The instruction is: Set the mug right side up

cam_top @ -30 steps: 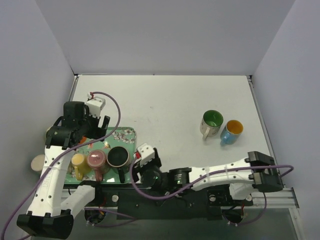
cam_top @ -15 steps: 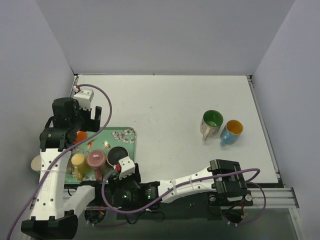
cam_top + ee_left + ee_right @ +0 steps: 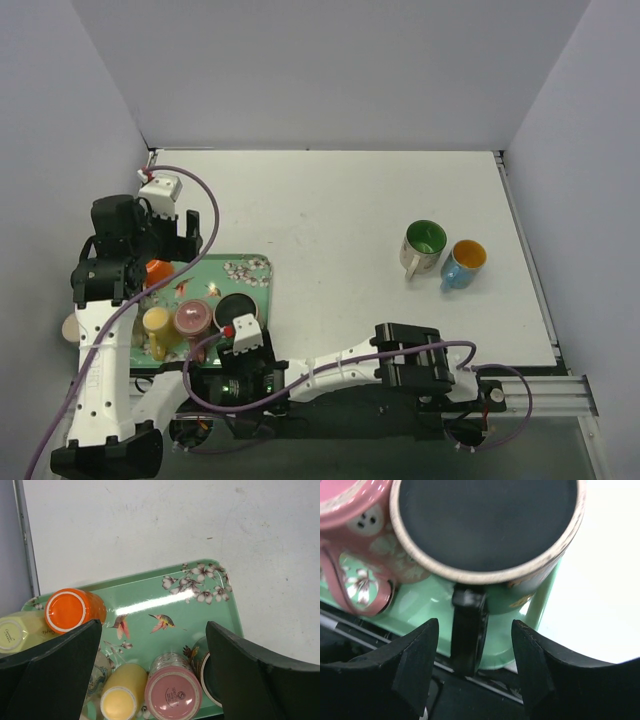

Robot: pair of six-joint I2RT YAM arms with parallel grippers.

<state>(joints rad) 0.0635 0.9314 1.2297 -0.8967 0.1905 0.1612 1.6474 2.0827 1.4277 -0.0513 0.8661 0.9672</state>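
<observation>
A green flowered tray holds several mugs. An orange mug, a yellow mug and a pink mug stand base up. A dark green mug with a black round face up stands at the tray's front right corner. My right gripper is open, with the mug's black handle between its jaws and not clamped. In the top view my right gripper sits at the tray's near edge. My left gripper is open and empty high above the table, by the tray's back edge.
A green mug and a blue mug stand upright at the right of the white table. A pale yellow mug lies at the tray's left end. A cream round thing sits off the table's left edge.
My right arm has swung left along the near edge, bringing its open gripper to the dark mug's handle. My left gripper has drawn back to the left and farther from the mugs.
</observation>
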